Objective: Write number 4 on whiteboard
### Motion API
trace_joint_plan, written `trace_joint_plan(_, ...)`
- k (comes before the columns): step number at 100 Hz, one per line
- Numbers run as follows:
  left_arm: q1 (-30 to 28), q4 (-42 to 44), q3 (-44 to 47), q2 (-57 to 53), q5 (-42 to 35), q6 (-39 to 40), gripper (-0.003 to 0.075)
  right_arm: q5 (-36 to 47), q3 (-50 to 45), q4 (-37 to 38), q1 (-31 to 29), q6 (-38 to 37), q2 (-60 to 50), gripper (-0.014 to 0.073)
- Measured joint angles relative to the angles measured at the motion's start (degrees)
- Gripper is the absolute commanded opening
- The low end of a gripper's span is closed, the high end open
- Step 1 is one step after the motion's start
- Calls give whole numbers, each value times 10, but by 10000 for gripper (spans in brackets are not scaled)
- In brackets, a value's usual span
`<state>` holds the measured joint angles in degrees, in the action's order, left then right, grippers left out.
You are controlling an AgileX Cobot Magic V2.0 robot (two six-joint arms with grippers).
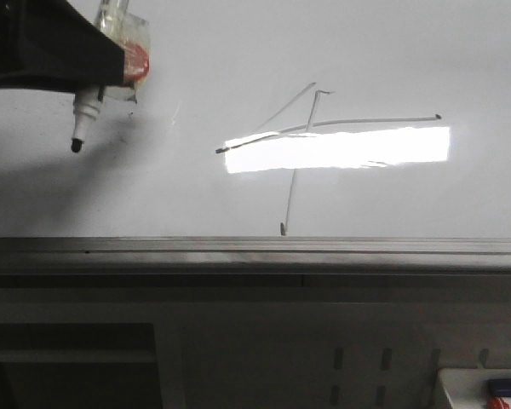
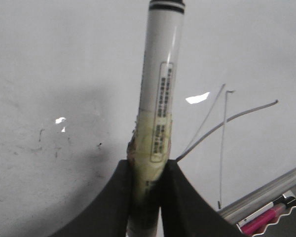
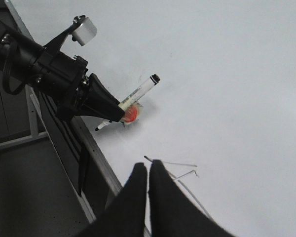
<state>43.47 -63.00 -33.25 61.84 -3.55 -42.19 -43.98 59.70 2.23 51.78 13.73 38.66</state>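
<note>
The number 4 is complete on the whiteboard, at 3 o'clock from my marker. My left tool is clamped on it, tip lifted clear. My right tool is closed and empty. Remaining: withdrawal only, I judge.

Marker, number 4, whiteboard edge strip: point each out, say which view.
marker (image 2: 160,84), left wrist view, on the white barrel above the fingers.
number 4 (image 1: 358,122), front view, on the long crossbar.
whiteboard (image 1: 255,251), front view, on the grey edge strip.
</note>
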Motion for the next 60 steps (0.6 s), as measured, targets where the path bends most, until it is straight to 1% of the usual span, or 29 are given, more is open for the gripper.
trace_joint_plan(27, 0, -21, 0, 73, -57, 1, -20, 21, -41, 3, -8, -15, 0, -44)
trace_joint_plan(37, 1, -21, -1, 80, -66, 1, -20, 25, -47, 3, -8, -30, 0, -44)
trace_joint_plan(60, 3, -21, -2, 89, -72, 1, -18, 32, -56, 3, -8, -33, 0, -44)
